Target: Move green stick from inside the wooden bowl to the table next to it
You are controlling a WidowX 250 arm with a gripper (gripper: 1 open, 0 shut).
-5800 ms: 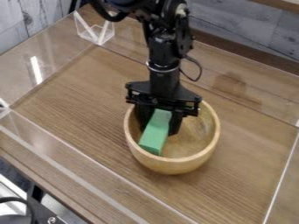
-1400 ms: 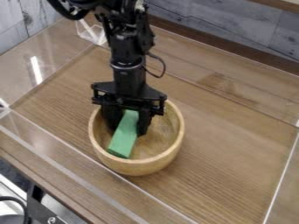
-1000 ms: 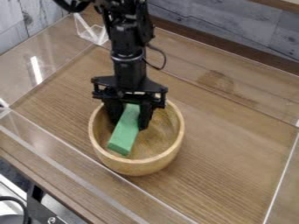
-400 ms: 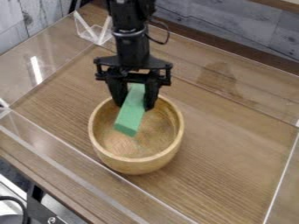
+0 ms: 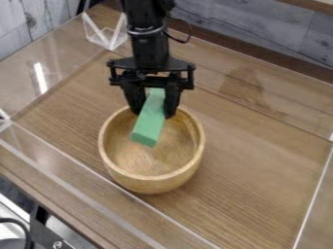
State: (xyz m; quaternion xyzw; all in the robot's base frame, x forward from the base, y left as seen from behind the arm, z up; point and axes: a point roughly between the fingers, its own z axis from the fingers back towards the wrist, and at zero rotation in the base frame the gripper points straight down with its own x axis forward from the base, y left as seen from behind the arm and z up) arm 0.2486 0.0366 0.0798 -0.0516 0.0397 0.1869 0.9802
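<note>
Nearest in the scene, at the left corner, a black cable (image 5: 18, 226) curves over dark equipment beside the table (image 5: 259, 165), whose brown wood-grain top spreads to the right and away to the far side. A clear acrylic wall (image 5: 81, 173) runs low along the near left edge of the tabletop, and a pale strip crosses the wood on the right. Left of the middle stands the wooden bowl (image 5: 154, 181), round and light tan, upright on the table, its thick rim facing up and its smooth inside showing most plainly in the near half. Over the far half of the bowl is the green stick (image 5: 150, 127), a flat, elongated bright green block. It is tilted, its lower end toward the near left and its upper end between the fingers of the black gripper (image 5: 154, 101). The pincer is closed on the stick, grasping it near its far, upper end, while the near end sticks out below the fingers. From this angle the stick appears lifted off the bowl's floor, though it is still above the bowl and has not reached the tabletop. Behind the gripper the black robot arm (image 5: 148, 34) rises toward the far side. Farther left, a clear plastic piece (image 5: 104, 31) stands near the far edge of the table, and beyond it is a grey wood-grain panel (image 5: 39, 21).
</note>
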